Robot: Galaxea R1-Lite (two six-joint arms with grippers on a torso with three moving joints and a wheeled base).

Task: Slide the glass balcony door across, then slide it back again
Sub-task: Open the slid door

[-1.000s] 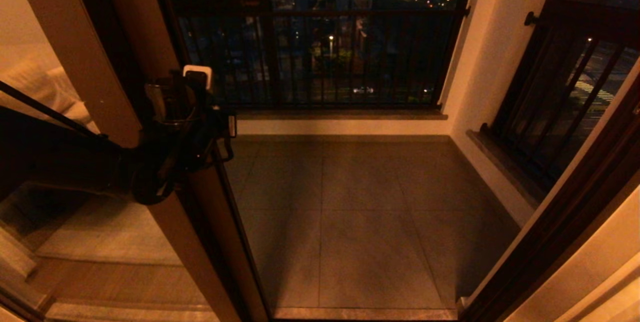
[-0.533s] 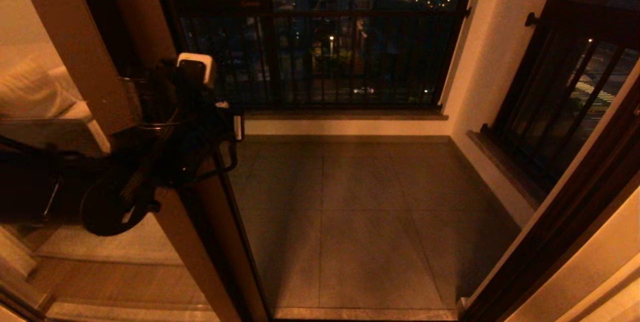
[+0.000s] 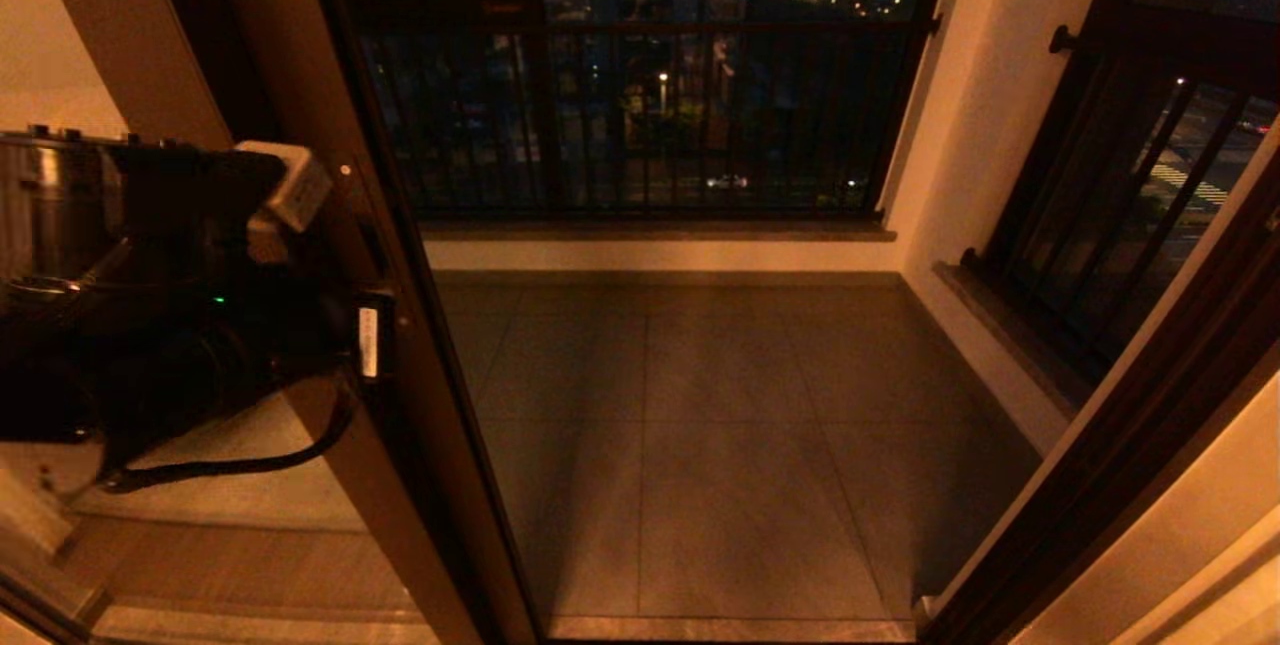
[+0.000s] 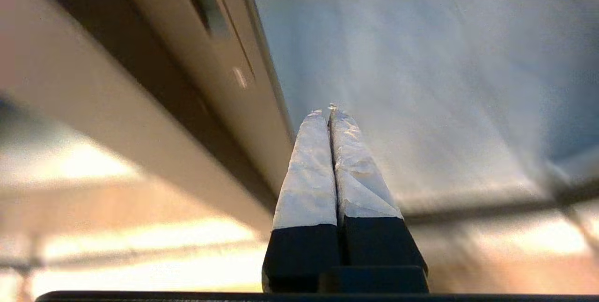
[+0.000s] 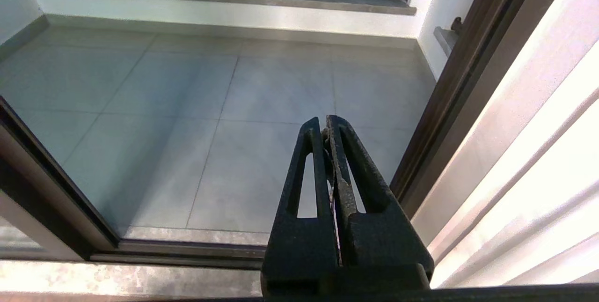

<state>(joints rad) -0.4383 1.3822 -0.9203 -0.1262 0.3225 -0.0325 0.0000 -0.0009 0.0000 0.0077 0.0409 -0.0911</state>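
- head view: the left arm has swung back toward the robot's left over the last second; the left gripper (image 3: 375, 340) now sits against the near face of the glass balcony door (image 3: 330, 175), on its brown upright edge, lower and further left than before. its fingers are hidden behind the arm here.
- head view: the door's edge has not shifted compared with a second ago, so the doorway is as wide as before. the door stands at the left side of the opening, and the tiled balcony floor (image 3: 720, 445) and the barred window (image 3: 640, 105) show freely past it.
- head view: judging from this, the door has already been slid open and is standing still; the slide back has not started.
- left wrist view: the left gripper (image 4: 330, 111) has its jaws pressed together with nothing between them. the taped fingertips (image 4: 311, 161) lie just beside the door's frame, whose narrow handle slot (image 4: 203, 0) sits further along. whether they touch the frame i cannot tell.
- right wrist view: the right gripper (image 5: 326, 126) hangs idle over the threshold near the right side of the doorway, jaws closed on nothing, pointing at the floor tiles (image 5: 224, 105).
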